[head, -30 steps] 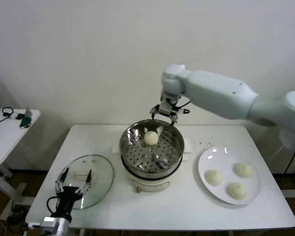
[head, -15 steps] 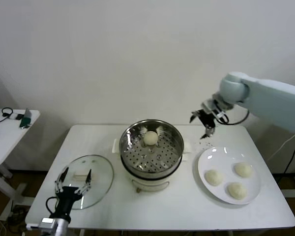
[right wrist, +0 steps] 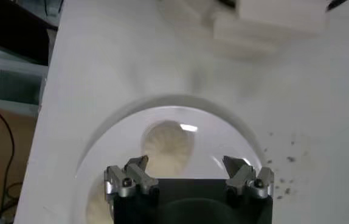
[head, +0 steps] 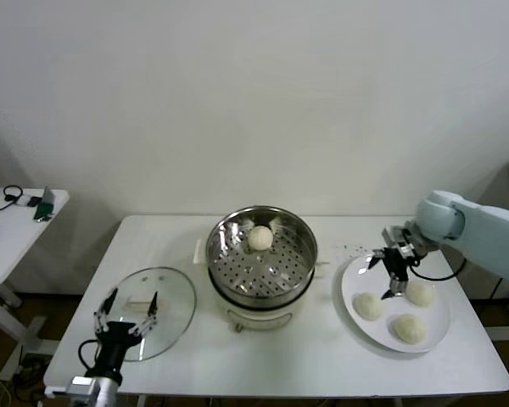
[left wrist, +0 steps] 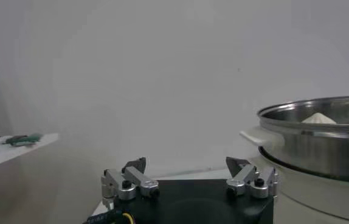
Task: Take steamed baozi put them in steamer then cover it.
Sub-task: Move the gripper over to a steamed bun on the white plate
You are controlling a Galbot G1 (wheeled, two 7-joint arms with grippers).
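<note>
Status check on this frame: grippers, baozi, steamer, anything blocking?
Right gripper open, empty, above plate holding three baozi. One baozi in steamer. Left gripper open, parked over cover on table. Nothing blocking.

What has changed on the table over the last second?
The right gripper, fingers open and empty, swung from above the steamer rightward and down to just over the white plate with three baozi. Nothing was picked up or released. One baozi stayed in the steamer, the glass lid stayed on the table, and the left gripper stayed open near the lid.
</note>
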